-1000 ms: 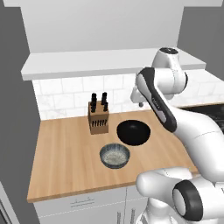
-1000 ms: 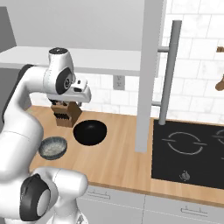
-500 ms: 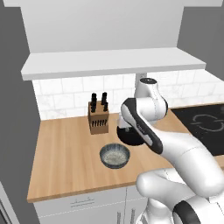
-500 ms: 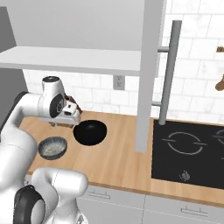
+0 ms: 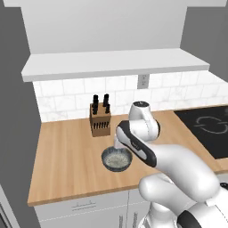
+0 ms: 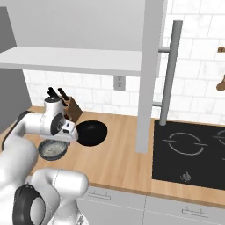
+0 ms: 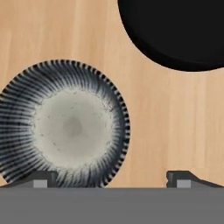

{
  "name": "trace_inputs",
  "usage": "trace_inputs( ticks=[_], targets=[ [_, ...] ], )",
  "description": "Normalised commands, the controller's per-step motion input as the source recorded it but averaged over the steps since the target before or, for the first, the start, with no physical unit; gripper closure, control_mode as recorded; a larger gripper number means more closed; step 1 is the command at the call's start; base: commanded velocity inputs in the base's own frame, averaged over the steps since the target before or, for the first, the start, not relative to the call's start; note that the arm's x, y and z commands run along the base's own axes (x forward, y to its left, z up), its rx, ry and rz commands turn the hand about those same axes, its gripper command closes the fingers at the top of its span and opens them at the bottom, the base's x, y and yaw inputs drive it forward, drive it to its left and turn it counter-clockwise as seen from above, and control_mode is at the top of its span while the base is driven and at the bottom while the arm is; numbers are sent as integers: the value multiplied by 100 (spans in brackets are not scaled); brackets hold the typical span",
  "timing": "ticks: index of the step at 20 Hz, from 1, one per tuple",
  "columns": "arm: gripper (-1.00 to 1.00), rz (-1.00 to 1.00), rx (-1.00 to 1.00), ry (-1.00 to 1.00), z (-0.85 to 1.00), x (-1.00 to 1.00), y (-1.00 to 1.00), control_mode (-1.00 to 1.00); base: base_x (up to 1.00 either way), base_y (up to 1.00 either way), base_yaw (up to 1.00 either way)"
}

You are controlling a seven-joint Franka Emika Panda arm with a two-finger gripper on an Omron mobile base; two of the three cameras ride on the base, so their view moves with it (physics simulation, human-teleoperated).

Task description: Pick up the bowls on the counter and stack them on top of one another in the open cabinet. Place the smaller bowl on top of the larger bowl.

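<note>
The knife block [image 5: 100,121] stands at the back of the counter [image 5: 62,164], near the white tile wall. It is brown and has black handles sticking out of the top. No words or labels can be read on it, or on anything else here.

A bit to the right and closer to the front sits the smaller bowl [image 5: 117,159]. It is grey with dark stripes around the rim and a pale speckled middle. It rests flat on the wood. In the hand view the smaller bowl [image 7: 63,124] is on the left side, and the larger bowl [image 7: 175,30] is up in the top right corner. The two bowls are near each other but do not touch; a strip of wood shows between them.

The gripper [image 7: 109,177] is well above the wood, over the right edge of the smaller bowl. Its two dark tips are spread wide apart. The left tip is above the bowl's rim and the right tip is over bare wood. It holds nothing.

In the right base view the larger bowl [image 6: 91,133] is shiny and black, and it sits on the counter just past the robot's hand.

Up above, the open cabinet [image 5: 116,64] is a pale flat shelf with a white wall behind it.

Far right is a black stovetop [image 6: 189,151] with ring marks on it.
</note>
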Motion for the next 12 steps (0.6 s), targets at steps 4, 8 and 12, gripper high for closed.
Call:
trace_inputs(
  ticks=[4,8,12],
  targets=[
    [-100,0,0,0,-55,13,0,-100,0,0,0],
    [-100,-1,0,0,-47,11,1,-100,0,0,0],
    [-100,-1,0,0,-33,7,0,-100,0,0,0]
  ],
)
